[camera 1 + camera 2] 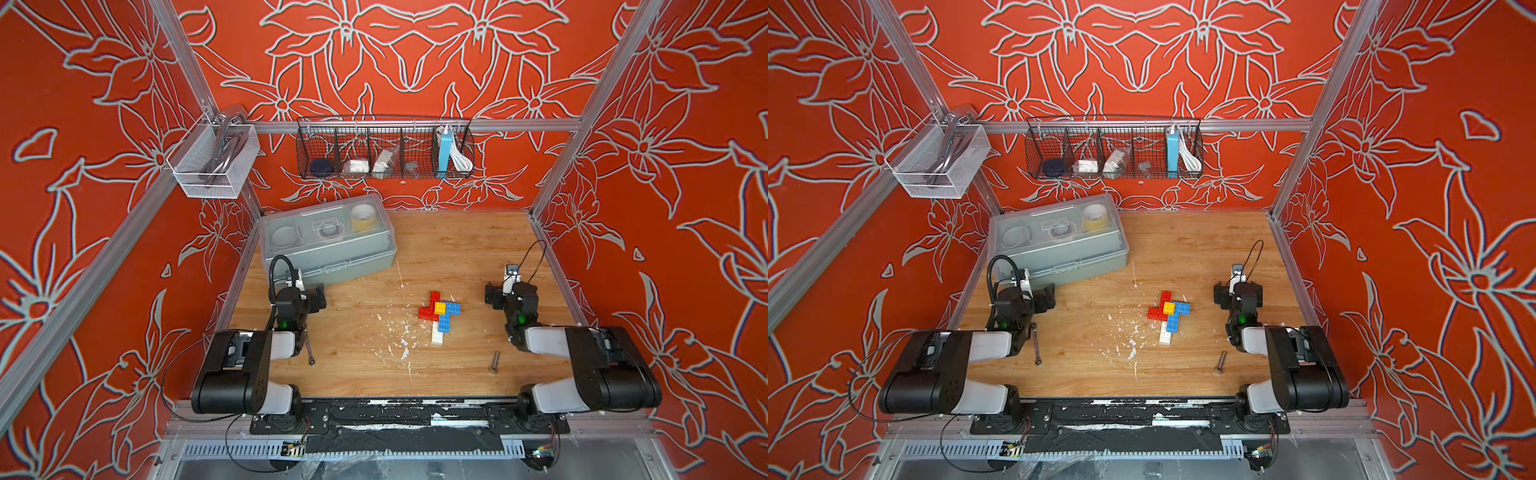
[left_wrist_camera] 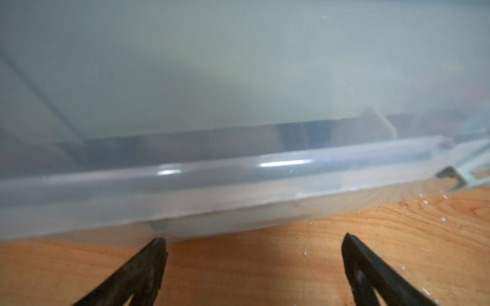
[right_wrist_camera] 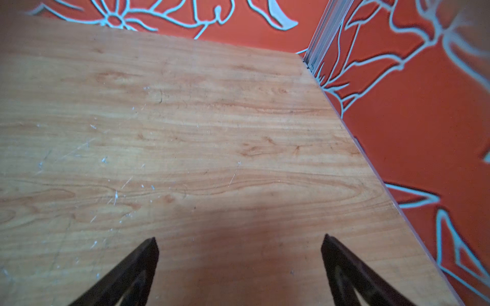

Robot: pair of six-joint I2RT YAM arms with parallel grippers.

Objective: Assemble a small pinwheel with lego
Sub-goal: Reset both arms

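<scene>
One pinwheel [image 1: 439, 316] between left gripper [image 2: 253, 239] and right gripper [image 3: 240, 238], nearer right.

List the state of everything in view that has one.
pinwheel: assembled, flat on the table, nothing gripping it
left claw: open, empty, facing the plastic box
right claw: open, empty, over bare table
plastic box: lid shut
bolt: lying loose on the table
wrench: lying on the table by the left arm
</scene>
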